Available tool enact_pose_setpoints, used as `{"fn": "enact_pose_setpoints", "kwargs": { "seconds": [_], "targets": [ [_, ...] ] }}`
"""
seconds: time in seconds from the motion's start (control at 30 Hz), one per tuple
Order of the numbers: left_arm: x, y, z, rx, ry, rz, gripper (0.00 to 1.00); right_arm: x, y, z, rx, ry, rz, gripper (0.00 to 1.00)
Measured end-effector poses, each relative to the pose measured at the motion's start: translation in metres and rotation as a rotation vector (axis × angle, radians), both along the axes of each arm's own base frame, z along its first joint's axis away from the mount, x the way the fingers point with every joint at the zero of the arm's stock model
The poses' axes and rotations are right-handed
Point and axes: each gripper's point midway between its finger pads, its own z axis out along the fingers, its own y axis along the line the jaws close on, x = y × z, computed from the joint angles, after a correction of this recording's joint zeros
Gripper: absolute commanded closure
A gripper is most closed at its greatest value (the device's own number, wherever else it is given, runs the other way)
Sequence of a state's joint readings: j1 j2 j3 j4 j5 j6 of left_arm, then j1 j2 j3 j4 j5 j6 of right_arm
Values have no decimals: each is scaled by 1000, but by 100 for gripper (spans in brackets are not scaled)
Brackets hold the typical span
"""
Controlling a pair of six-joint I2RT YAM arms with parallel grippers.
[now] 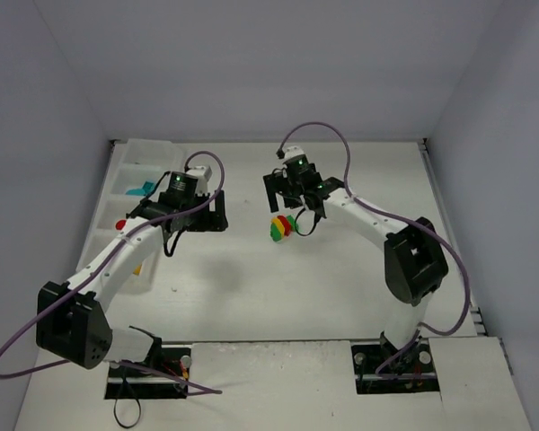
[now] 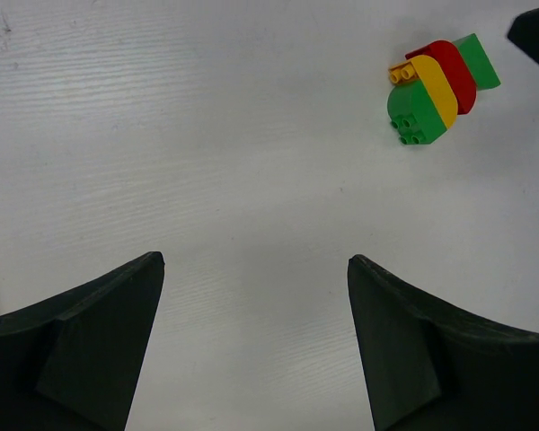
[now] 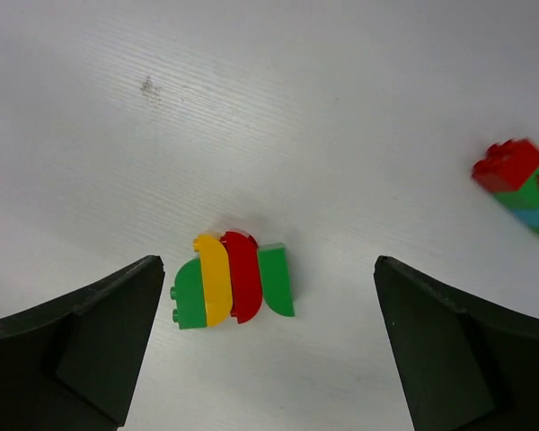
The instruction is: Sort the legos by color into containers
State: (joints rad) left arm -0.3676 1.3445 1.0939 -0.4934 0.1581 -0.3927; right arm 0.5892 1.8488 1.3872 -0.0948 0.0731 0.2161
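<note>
Clump (image 1: 281, 226) (image 2: 436, 90) (image 3: 232, 280) of curved legos, green, yellow, red and green pressed side by side, lying on the white table (image 1: 278, 296), with a bit of orange showing at one end in the left wrist view. Right gripper (image 1: 292, 199) (image 3: 265, 346) hanging just above the clump, fingers (image 3: 81, 350) spread wide to either side, touching nothing and holding nothing. Left gripper (image 1: 205, 214) (image 2: 256, 346) to the left of the clump and clearly apart from it, also spread wide with only bare table between its fingers (image 2: 90, 359). Second clump (image 3: 521, 187), red on green on teal-blue, near the first at the right edge of the right wrist view; not made out from above. Translucent white tray (image 1: 148, 151) well to the left of the clump, along the left wall, partly hidden by the left arm. Teal-blue brick (image 1: 142, 189) lying in one of its far compartments; small red brick (image 1: 120, 224) nearer along the tray, exact compartment unclear.
</note>
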Motion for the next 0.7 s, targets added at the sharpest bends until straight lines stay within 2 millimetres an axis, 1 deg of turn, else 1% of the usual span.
{"fn": "enact_pose_setpoints", "kwargs": {
  "seconds": [0.1, 0.17, 0.2, 0.23, 0.3, 0.4, 0.47, 0.63, 0.7],
  "targets": [
    [0, 2, 5, 6, -19, -6, 23, -2, -7, 34, -70, -106, 151, 0],
    [-1, 2, 9, 6, -34, -10, 23, -1, -9, 45, -140, -146, 245, 0],
    [-1, 3, 11, 5, -41, -12, 23, -1, -10, 44, -177, -152, 288, 0],
    [-1, 3, 14, 5, -49, -14, 23, -3, -13, 40, -217, -144, 326, 0],
    [-2, 4, 18, 5, -64, -15, 23, -10, -19, 24, -286, -103, 394, 0],
    [-2, 6, 24, 10, -86, -15, 23, -28, -28, -2, -358, -28, 481, 0],
    [-3, 7, 26, 11, -96, -15, 23, -39, -33, -13, -395, 11, 522, 0],
    [-6, 9, 23, 14, -95, -12, 23, -55, -26, -24, -428, 37, 602, 0],
    [-8, 10, 19, 18, -86, -12, 23, -58, -21, -34, -439, 53, 622, 0]
  ]
}}
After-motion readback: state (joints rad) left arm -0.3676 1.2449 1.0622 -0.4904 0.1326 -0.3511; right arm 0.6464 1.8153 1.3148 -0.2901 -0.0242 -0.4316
